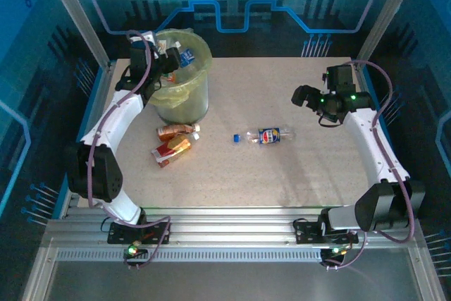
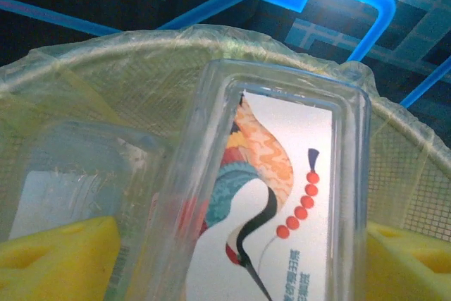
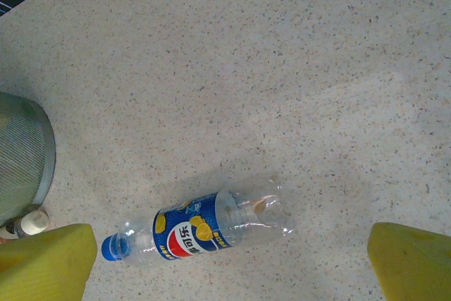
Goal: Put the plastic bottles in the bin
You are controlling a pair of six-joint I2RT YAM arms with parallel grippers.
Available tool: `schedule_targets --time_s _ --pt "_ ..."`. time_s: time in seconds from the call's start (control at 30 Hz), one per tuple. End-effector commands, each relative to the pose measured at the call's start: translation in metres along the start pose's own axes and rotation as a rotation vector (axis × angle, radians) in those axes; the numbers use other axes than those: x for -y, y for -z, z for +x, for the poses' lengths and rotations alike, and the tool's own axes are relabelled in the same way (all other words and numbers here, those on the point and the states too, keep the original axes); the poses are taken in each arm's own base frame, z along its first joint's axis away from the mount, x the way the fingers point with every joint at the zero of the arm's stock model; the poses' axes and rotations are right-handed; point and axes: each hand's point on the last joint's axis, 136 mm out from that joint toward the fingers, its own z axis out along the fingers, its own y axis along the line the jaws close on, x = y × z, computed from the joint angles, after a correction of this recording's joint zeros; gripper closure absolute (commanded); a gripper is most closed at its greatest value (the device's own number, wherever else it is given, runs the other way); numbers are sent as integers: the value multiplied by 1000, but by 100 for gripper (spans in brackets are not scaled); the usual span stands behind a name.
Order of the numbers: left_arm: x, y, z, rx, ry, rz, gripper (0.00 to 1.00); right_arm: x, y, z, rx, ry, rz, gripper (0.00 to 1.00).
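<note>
Release step: left hand is hovering over the bin, fingers standing apart around a crane-label plastic box. Right hand is hanging spread above the blue-label bottle on the desk; likely next: descending, pinching it.

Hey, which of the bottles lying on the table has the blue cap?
The blue-labelled bottle, lying alone mid-table with its blue cap pointing left. The orange-labelled bottle and the red-labelled bottle lie together beside the bin.
</note>
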Motion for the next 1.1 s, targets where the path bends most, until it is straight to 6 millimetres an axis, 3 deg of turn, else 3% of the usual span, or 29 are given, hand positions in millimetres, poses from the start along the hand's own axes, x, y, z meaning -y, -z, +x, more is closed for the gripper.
schedule_targets --time_s 0.0,0.33,0.5,0.8,1.07 --pt "11 16 -19 39 16 41 15 0 5 6 -5 -2 1 0" --pt "35 40 -31 77 30 121 14 -2 8 6 -1 1 -9 0" --pt "40 55 -38 105 41 143 1 0 13 6 13 5 -6 0" --pt "55 76 -41 103 75 222 1 -3 20 3 32 2 -17 0" --pt "56 100 -39 110 110 254 1 -1 25 2 51 2 -14 0"
